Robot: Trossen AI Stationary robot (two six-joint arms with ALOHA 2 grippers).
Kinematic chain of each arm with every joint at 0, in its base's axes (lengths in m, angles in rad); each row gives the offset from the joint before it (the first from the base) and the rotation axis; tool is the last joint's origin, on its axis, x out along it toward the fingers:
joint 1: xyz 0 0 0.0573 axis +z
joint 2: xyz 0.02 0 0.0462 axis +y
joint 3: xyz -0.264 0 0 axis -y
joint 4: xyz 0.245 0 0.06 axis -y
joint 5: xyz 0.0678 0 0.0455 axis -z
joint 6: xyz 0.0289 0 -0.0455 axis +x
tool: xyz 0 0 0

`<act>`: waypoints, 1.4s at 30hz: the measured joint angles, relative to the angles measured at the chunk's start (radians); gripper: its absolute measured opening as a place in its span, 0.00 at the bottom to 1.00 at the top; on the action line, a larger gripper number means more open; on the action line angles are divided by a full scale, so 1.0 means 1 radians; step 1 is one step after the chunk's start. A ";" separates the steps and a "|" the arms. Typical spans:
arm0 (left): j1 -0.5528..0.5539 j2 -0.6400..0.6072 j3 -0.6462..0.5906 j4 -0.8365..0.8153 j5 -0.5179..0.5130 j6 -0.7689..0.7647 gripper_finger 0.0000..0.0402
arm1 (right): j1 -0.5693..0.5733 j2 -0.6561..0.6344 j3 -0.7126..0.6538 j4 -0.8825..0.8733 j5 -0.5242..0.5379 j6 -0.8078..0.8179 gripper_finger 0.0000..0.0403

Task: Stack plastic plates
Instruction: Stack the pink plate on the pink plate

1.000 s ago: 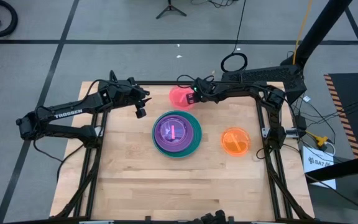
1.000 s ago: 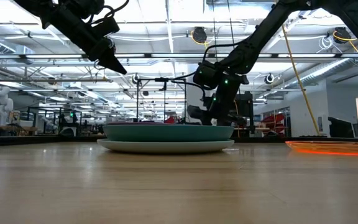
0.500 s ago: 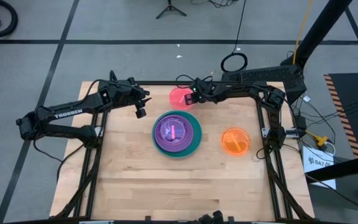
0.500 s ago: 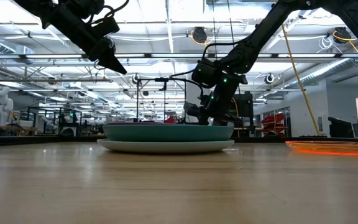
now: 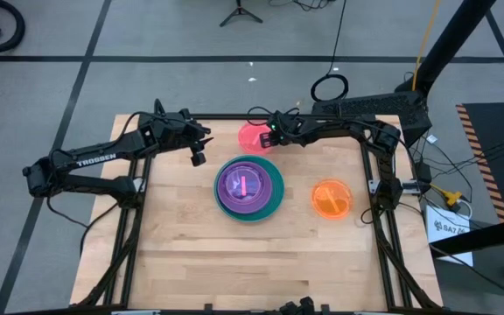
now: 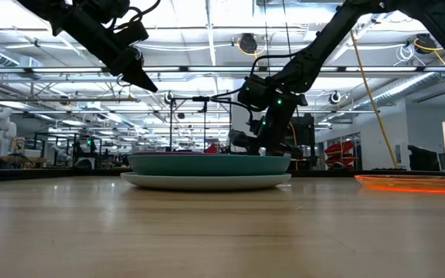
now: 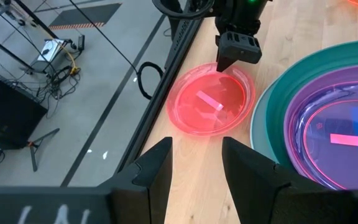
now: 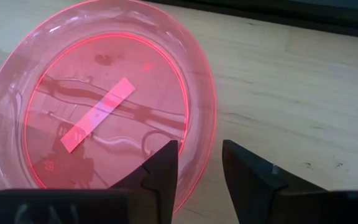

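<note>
Plates are what we see in three spots on the wooden table (image 5: 191, 254): a stack (image 5: 249, 188) near the middle, a pink plate (image 5: 253, 136) alone at the far edge, and an orange plate (image 5: 332, 199) well apart to the right. In the stack we make out a large teal plate (image 5: 276, 203) under a purple plate (image 5: 243, 185), with a pink strip (image 5: 243, 185) lying on top; from the low view a paler plate (image 6: 205, 182) sits under the teal one, flat on the table. We find the right gripper (image 5: 274, 136) at the pink plate's rim on the side nearer the right arm. In the right wrist view its fingers (image 8: 160, 171) stand parted with the rim between them, not pressed against it, so we read this claw as released and holding nothing. The left wrist view shows the same gripper's dark tip just over the pink plate's edge, and a pale pink strip (image 7: 209, 101) lying inside that plate. Our left gripper (image 5: 197, 156) hangs above the table just left of the stack, touching no plate, with its fingers (image 7: 154, 171) spread apart and nothing between them.
</note>
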 joint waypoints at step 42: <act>0.000 0.000 0.000 0.001 0.000 0.000 0.37 | 0.008 0.060 0.004 0.068 0.007 -0.008 0.29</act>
